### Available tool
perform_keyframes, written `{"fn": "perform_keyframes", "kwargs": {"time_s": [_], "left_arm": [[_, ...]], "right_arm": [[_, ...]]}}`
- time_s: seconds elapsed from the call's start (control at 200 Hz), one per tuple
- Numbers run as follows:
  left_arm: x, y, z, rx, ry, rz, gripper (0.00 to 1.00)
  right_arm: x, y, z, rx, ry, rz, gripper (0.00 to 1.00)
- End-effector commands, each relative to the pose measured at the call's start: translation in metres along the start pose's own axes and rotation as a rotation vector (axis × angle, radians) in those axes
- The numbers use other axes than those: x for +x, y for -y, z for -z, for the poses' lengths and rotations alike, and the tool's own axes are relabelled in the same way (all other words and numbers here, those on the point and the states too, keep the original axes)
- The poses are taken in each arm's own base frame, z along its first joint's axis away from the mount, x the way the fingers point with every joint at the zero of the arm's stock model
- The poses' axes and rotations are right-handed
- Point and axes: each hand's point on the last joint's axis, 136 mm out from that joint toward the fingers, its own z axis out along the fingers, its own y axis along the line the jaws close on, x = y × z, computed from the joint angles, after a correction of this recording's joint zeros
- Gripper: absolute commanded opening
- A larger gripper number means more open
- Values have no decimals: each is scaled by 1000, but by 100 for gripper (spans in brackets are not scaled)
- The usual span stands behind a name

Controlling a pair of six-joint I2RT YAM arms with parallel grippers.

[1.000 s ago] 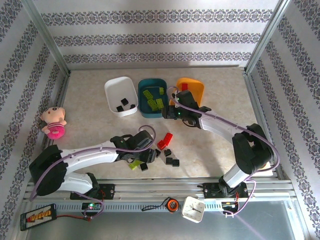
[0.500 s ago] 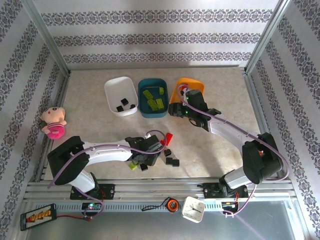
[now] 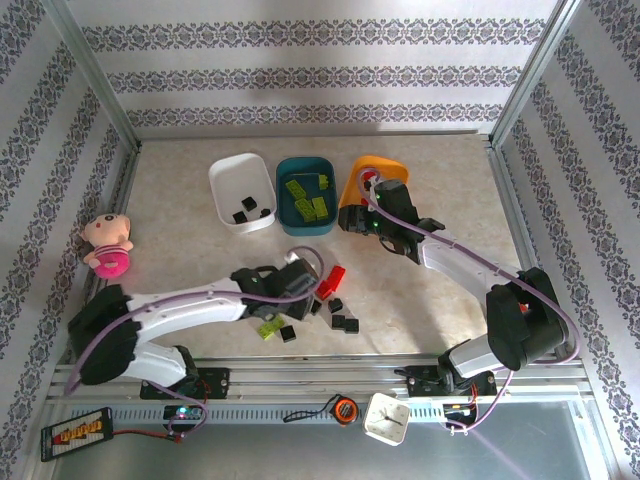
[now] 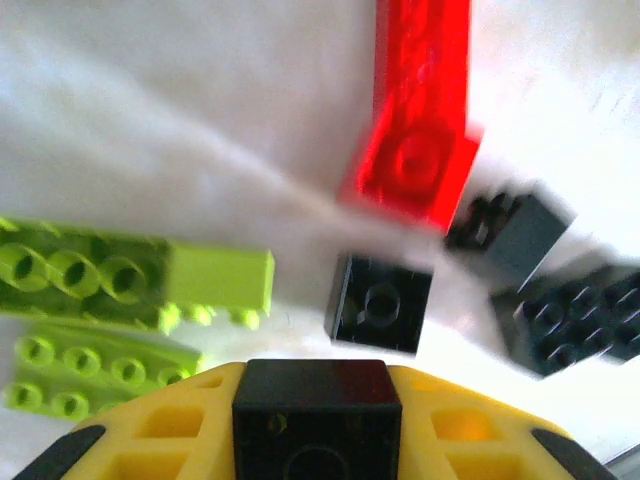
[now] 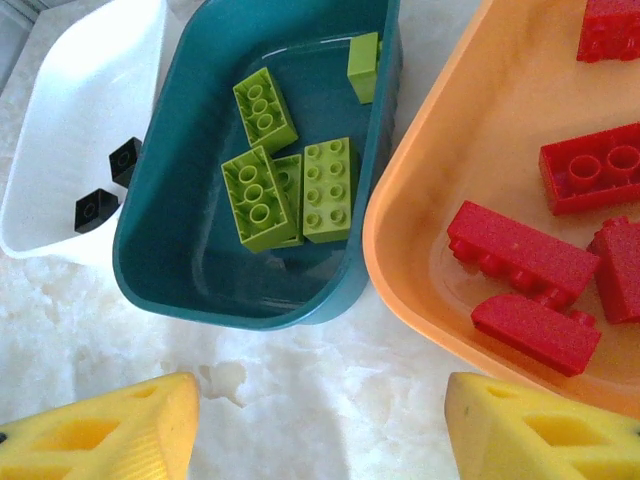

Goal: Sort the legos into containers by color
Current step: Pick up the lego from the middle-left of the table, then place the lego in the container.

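Note:
My left gripper (image 4: 316, 432) is shut on a small black lego (image 4: 316, 405) held between its yellow fingers, low over the loose pile. Under it lie a red lego (image 4: 415, 110), lime green legos (image 4: 120, 280) and more black legos (image 4: 380, 303). From above, that gripper (image 3: 310, 295) sits at the pile's left side beside the red lego (image 3: 333, 278). My right gripper (image 5: 320, 420) is open with nothing in it, over bare table in front of the teal container (image 5: 190, 235) and the orange container (image 5: 430, 235). Green legos (image 5: 285, 190) lie in the teal one, red legos (image 5: 520, 250) in the orange one, and black legos (image 5: 100, 205) in the white container (image 5: 70, 110).
The three containers, white (image 3: 222, 178), teal (image 3: 285, 190) and orange (image 3: 388, 168), stand in a row at the back. A pink-and-cream doll (image 3: 108, 245) lies at the left. Metal frame posts and patterned walls enclose the table; a white clock (image 3: 386, 418) rests on the front rail.
The left gripper's fingers have closed on the black lego at the pile, and its arm has shifted. The right arm moved toward the orange container a second ago and has since stayed put.

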Motion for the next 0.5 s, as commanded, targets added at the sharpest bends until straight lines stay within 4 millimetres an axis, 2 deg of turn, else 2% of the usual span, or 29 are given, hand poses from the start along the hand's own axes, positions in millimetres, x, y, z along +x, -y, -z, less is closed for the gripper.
{"fn": "perform_keyframes", "kwargs": {"time_s": [0.0, 0.105, 0.2, 0.35, 0.495], "left_arm": [[-58, -31, 28, 6, 154, 92, 29], [-107, -69, 43, -9, 275, 197, 29], [-145, -106, 40, -48, 343, 284, 29], [-189, -159, 7, -75, 356, 423, 28], [-213, -197, -24, -135, 327, 478, 28]], "right_arm": [[-4, -1, 6, -19, 24, -21, 66], [0, 1, 7, -16, 22, -29, 66], [3, 1, 8, -18, 17, -33, 66], [9, 1, 12, -21, 12, -37, 66], [18, -1, 20, -28, 2, -31, 67]]}}
